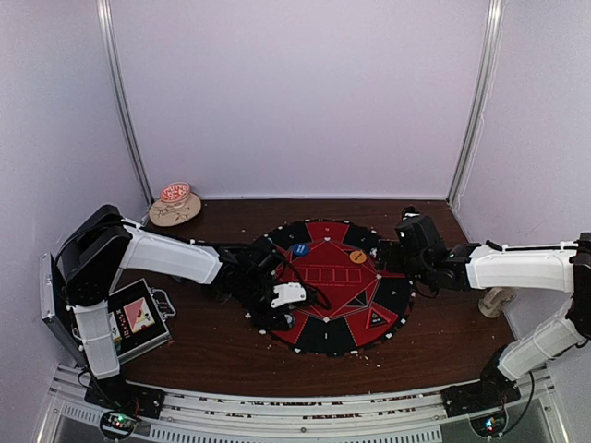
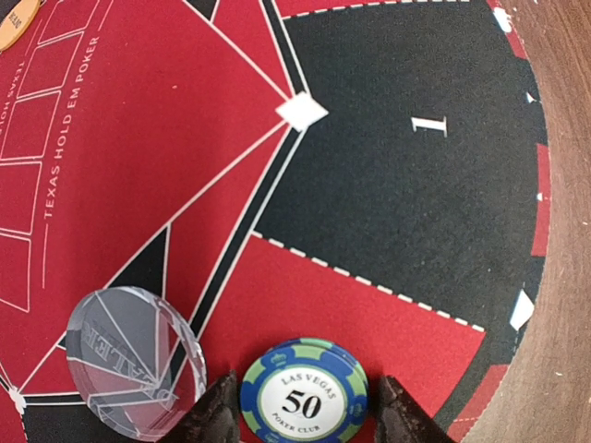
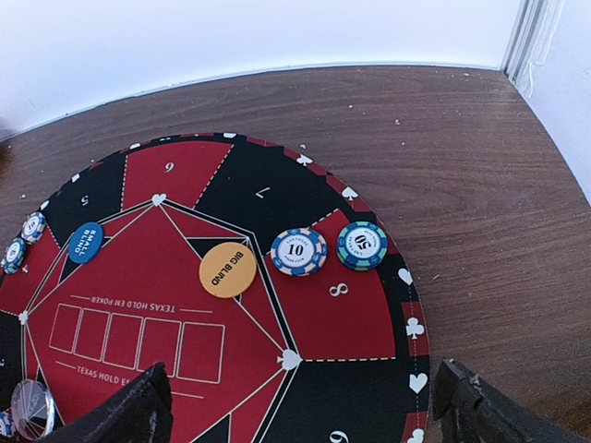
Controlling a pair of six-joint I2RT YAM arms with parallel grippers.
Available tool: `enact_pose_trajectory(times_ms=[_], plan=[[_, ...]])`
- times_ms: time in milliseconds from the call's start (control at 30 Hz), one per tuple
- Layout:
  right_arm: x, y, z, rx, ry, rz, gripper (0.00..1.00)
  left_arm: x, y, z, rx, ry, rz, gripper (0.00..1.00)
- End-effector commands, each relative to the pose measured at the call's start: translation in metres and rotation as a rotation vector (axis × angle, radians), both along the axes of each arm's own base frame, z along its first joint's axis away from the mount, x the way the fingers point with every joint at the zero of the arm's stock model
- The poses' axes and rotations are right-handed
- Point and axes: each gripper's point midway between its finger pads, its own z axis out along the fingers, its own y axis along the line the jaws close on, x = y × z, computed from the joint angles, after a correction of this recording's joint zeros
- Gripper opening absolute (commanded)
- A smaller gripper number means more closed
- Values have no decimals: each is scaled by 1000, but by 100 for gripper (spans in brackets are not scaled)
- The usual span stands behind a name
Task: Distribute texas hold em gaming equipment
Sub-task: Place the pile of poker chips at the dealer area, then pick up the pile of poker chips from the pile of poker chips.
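Observation:
A blue-and-green "50" poker chip [image 2: 303, 392] lies flat on a red segment of the round Texas hold'em mat [image 2: 388, 185], between my left gripper's [image 2: 309, 417] fingers [image 2: 217, 413]. The jaws stand slightly open, with a thin gap on the right side. A clear dealer button [image 2: 134, 360] lies just left of it. My right gripper [image 3: 309, 406] hangs wide open and empty over the mat's right edge. Ahead of it lie a "10" chip [image 3: 298, 251], a "50" chip [image 3: 362, 245], the orange big blind button [image 3: 227, 269] and the blue small blind button [image 3: 85, 242].
An open metal case [image 1: 129, 318] with card pictures sits at the left near edge. A beige dish [image 1: 174, 207] stands at the back left and a beige mug [image 1: 496, 301] under the right arm. More chips [image 3: 33, 226] lie at the mat's far rim.

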Motion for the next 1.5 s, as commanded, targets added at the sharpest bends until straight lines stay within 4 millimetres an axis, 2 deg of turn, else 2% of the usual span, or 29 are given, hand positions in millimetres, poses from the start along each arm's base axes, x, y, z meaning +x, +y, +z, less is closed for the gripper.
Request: enact_pose_trajectory(times_ms=[0,233,367,500,633,733,800,967,1067,1133,1233,1467], plan=[[0,-3,2,-2,-10,-4,100,2,-5,6,-17,-29,-9,53],[0,-4,3,1,-12,-4,100,0,-6,23,-41,-33,-16,57],[0,-3,3,3,-12,-2,100,4,-4,45,-60,-76,-3,60],[-1,-3,3,5,-12,0,100,18,3,69,-60,-159,55,68],[-1,-2,4,10,-13,5,100,33,25,93,-58,-225,136,83],[-2,0,4,18,-12,15,100,50,53,103,-52,-255,223,97],[-2,2,3,23,-6,24,100,64,76,107,-57,-252,298,98],[-1,8,-6,24,16,44,99,106,147,104,-69,-210,503,98],[0,12,-11,18,31,54,99,124,184,98,-77,-184,598,98],[0,15,-14,14,38,62,99,130,199,93,-85,-169,638,98],[0,19,-14,10,40,71,99,133,212,85,-80,-157,670,98],[-2,22,-13,12,36,81,98,127,213,59,-41,-95,652,98]])
